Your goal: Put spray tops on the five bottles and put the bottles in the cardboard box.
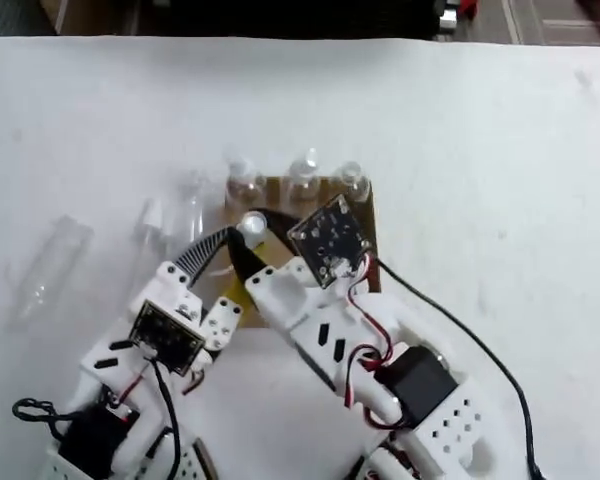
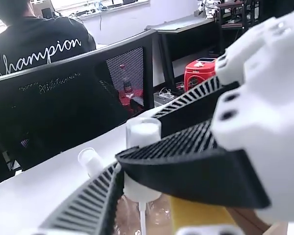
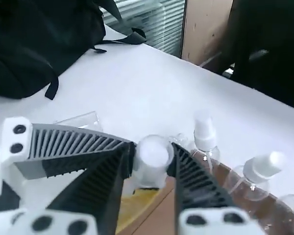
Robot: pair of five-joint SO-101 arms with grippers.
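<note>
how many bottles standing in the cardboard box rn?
3, in a row along the far side of the cardboard box: left bottle, middle bottle, right bottle. A fourth bottle is in the right hand over the box; arms may hide more.

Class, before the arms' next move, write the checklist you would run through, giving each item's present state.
1. Right tool clamped on the spray top: ok.
2. Spray top fully seated on its bottle: cannot tell.
3. Left tool's hold on that bottle: cannot tell.
4. Three capped bottles upright in the cardboard box: ok.
5. All bottles boxed: not ok, a loose bottle lies on the table.
</note>
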